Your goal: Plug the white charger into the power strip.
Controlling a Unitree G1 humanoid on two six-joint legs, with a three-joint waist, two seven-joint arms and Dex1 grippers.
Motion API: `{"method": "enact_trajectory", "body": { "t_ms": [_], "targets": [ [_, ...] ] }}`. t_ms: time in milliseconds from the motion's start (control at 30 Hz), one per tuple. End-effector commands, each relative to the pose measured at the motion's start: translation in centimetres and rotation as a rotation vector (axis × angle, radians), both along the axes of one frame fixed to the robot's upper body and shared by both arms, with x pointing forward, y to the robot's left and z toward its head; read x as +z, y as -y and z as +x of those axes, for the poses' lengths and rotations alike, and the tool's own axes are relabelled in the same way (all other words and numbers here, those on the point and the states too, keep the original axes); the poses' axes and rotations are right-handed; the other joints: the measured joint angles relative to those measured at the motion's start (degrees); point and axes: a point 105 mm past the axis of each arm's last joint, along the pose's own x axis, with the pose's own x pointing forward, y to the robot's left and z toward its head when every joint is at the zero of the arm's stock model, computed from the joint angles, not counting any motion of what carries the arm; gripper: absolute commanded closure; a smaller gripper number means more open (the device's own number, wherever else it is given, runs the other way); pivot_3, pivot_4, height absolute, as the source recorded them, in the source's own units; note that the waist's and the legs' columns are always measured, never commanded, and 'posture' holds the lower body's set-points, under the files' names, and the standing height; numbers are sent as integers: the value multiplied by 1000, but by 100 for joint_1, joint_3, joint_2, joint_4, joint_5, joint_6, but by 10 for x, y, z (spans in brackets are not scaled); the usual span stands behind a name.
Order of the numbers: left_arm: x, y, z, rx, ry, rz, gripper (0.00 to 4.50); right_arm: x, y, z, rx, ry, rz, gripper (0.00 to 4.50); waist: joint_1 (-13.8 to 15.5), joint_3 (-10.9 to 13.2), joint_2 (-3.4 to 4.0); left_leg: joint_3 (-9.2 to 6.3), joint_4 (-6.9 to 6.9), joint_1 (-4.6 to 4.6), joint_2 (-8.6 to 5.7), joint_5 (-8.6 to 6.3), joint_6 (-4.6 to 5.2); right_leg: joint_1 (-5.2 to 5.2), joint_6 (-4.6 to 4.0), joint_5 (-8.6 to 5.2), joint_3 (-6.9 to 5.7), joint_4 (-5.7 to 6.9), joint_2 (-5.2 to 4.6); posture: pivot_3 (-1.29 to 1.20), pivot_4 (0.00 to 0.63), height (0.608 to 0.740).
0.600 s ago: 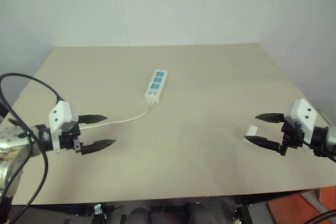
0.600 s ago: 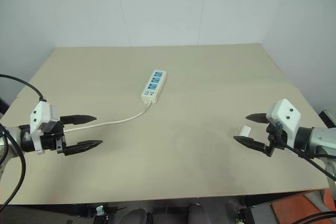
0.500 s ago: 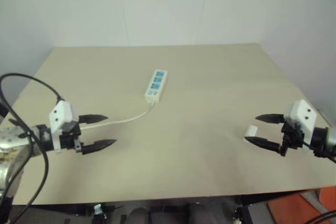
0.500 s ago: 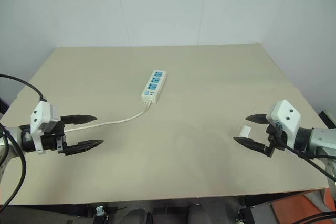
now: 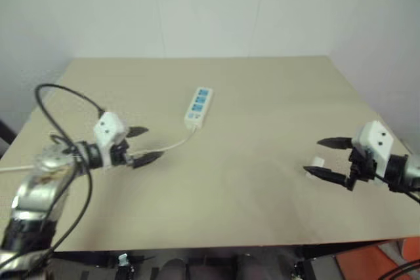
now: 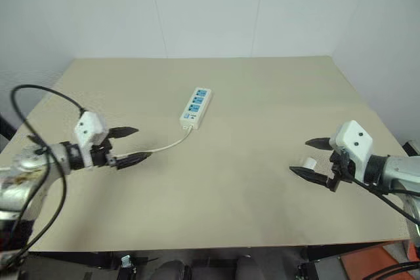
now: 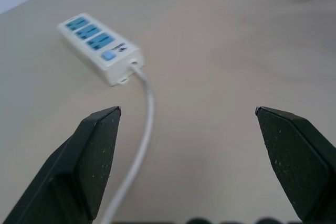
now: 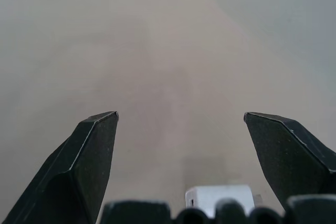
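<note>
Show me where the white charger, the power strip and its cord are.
white charger (image 6: 308,161), right eye view, on its white body.
power strip (image 6: 195,107), right eye view, on its top face among the blue sockets.
cord (image 7: 148,109), left wrist view, partway along the thin white cable.

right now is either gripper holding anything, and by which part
Nothing is held. Both the left gripper and right gripper have open jaws; the white charger lies on the table between the right ones, ungripped.
</note>
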Motion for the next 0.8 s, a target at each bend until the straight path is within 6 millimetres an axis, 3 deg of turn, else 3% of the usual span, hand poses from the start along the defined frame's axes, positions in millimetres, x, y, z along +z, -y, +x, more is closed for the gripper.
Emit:
{"method": "enact_trajectory", "body": {
  "t_ms": [33,233,333,400,533,800],
  "targets": [
    [-15,9,33,126,-73,-9,21,16,-7,1,30,82,-23,0,-1,1,-1,-1,0,-2,-1,0,0,-2,0,0,0,-2,0,0,150,740],
    [-51,32,84,325,-239,-58,21,24,-14,-1,54,112,-28,0,4,3,-5,-5,3,-12,-6,-1,1,-7,1,0,-1,-3,-1,0,150,740],
    [-62,45,98,355,-282,-91,205,26,-16,-3,60,120,-31,0,-24,3,-6,-4,3,-13,-6,-2,4,-8,1,0,0,-5,0,0,150,740],
    [-69,52,103,367,-305,-87,643,28,-18,-4,64,125,-31,0,-17,3,-6,-5,3,-11,-8,-2,4,-5,2,-1,-1,-4,-2,0,150,740],
    [-74,68,104,315,-312,-73,1926,30,-18,-7,66,131,-34,0,-17,2,-6,-5,3,-4,-9,-2,3,2,2,-1,0,-3,-4,0,150,740],
    [-73,70,76,172,-284,-77,4468,27,-20,-11,67,122,-25,0,-1,1,-5,-5,2,-7,-8,-2,3,-2,4,-2,2,-4,-4,0,150,740]
  ]
}}
